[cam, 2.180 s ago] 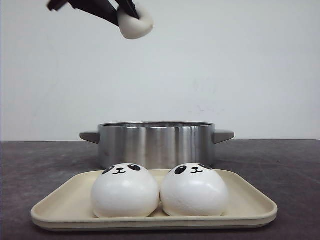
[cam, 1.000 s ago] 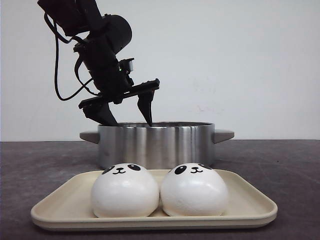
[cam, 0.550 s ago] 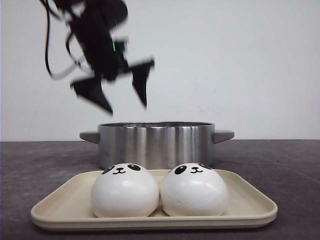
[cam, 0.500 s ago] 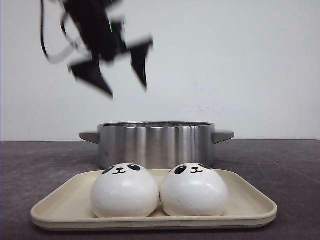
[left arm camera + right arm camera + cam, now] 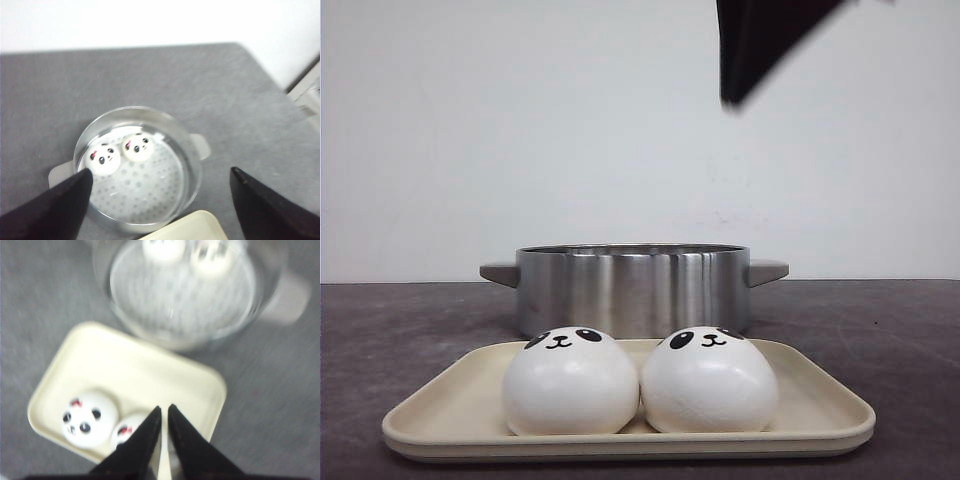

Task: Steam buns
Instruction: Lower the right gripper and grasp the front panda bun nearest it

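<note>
Two white panda-faced buns (image 5: 570,382) (image 5: 708,380) sit side by side on the cream tray (image 5: 620,440). Behind it stands the steel pot (image 5: 632,288). In the left wrist view, two more buns (image 5: 102,157) (image 5: 138,146) lie on the pot's perforated steamer plate. My left gripper (image 5: 161,171) hangs open and empty high above the pot (image 5: 192,170). My right gripper (image 5: 164,408) is shut with nothing in it and hovers over the tray (image 5: 150,370), beside the two tray buns (image 5: 90,418) (image 5: 129,432). In the front view its blurred black fingers (image 5: 745,60) show at the top right.
The pot has a grey handle (image 5: 767,270) on each side. Dark grey tabletop (image 5: 880,330) surrounds tray and pot, with a white wall behind. The table's edge (image 5: 280,82) shows in the left wrist view.
The left arm carried a bun to the pot, let it go, then rose open out of the front view. The right gripper has come in at the top right.
</note>
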`<state>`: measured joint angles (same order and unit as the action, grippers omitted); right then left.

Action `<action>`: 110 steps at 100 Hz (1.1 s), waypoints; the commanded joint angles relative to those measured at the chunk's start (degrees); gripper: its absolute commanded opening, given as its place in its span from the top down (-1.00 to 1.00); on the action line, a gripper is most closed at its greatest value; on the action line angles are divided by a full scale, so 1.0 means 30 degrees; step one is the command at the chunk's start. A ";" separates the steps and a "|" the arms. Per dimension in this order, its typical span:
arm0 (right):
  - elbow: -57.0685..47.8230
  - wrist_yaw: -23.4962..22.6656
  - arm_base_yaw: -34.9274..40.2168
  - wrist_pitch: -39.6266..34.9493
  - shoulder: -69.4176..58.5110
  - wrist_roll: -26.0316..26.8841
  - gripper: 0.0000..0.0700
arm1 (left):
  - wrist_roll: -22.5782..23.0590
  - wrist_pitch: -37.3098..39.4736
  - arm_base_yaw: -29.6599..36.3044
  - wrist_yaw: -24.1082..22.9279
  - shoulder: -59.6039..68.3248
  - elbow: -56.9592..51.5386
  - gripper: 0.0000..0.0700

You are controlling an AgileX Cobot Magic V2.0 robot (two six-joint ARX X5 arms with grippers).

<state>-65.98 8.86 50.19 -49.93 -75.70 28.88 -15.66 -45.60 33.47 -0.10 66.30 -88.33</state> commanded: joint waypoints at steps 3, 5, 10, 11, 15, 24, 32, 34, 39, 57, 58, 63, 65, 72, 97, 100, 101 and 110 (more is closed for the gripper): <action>0.0918 -0.0219 0.0168 0.0168 -0.0233 0.1625 0.81 | 0.0372 -0.0240 0.0364 -0.0044 -0.0590 -0.0328 -0.46; 0.1188 -0.0335 0.0168 0.0189 -0.0233 0.1734 0.67 | 0.0372 -0.0321 0.0415 -0.0044 -0.0816 -0.0328 -0.46; 0.1807 -0.0765 0.0168 0.0372 -0.0233 0.1829 0.20 | 0.0372 -0.0430 0.0554 -0.0044 -0.1260 -0.0328 -0.46; 0.1923 -0.0874 0.0168 0.0415 -0.0233 0.1829 0.09 | 0.0372 -0.0444 0.0576 -0.0044 -0.1341 -0.0328 -0.46; 0.2390 -0.1348 0.0168 0.0729 -0.0233 0.1821 -0.42 | 0.0372 -0.0495 0.0648 -0.0044 -0.1661 -0.0328 -0.46; 0.3089 -0.2361 0.0182 0.1566 -0.0233 0.1894 -0.84 | 0.0415 -0.0510 0.0656 -0.0051 -0.2076 -0.0328 -0.46; 0.3279 -0.2594 0.0182 0.1989 -0.0437 0.2113 -0.83 | 0.0517 -0.0517 0.0656 -0.0058 -0.2215 -0.0328 -0.46; 0.3279 -0.2623 0.0182 0.2098 -0.0525 0.2113 -0.81 | 0.0539 -0.0525 0.0656 -0.0051 -0.2222 -0.0328 -0.46; 0.3279 -0.2630 0.0168 0.2302 -0.0670 0.2113 -0.76 | 0.0568 -0.0539 0.0656 -0.0051 -0.2222 -0.0328 -0.46; 0.3279 -0.3373 0.0022 0.3534 -0.1967 0.2120 -0.75 | 0.0554 -0.0546 0.0656 -0.0044 -0.2127 -0.0328 -0.46; 0.3279 -0.3490 0.0000 0.3585 -0.2062 0.2120 -0.75 | 0.0554 -0.0554 0.0656 -0.0036 -0.2127 -0.0328 -0.46; 0.3279 -0.3840 -0.0073 0.3818 -0.2572 0.2127 -0.75 | 0.0554 -0.0583 0.0656 -0.0036 -0.2127 -0.0321 -0.46; 0.3279 -0.3956 -0.0080 0.3912 -0.2834 0.2127 -0.75 | 0.0554 -0.0590 0.0656 -0.0036 -0.2127 -0.0328 -0.46; 0.3279 -0.3963 -0.0168 0.4044 -0.3701 0.2120 -0.75 | 0.0554 -0.0699 0.0656 -0.0036 -0.2127 -0.0328 -0.46; 0.3279 -0.4036 -0.0561 0.4699 -0.6411 0.2091 -0.66 | 0.0554 -0.1435 0.0656 -0.0044 -0.2127 -0.0321 -0.46; 0.3279 -0.4073 -0.0583 0.4787 -0.6615 0.2091 -0.57 | 0.0554 -0.1457 0.0656 -0.0044 -0.2127 -0.0321 -0.46; 0.3279 -0.4102 -0.0583 0.4809 -0.6688 0.2098 -0.53 | 0.0554 -0.1464 0.0656 -0.0044 -0.2127 -0.0321 -0.46; 0.3279 -0.4167 -0.0597 0.4940 -0.7031 0.2091 -0.28 | 0.0554 -0.1501 0.0656 -0.0044 -0.2127 -0.0321 -0.46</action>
<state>-56.14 -3.07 47.99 -35.27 -94.35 34.76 -14.52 -50.48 35.03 -0.12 59.46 -88.33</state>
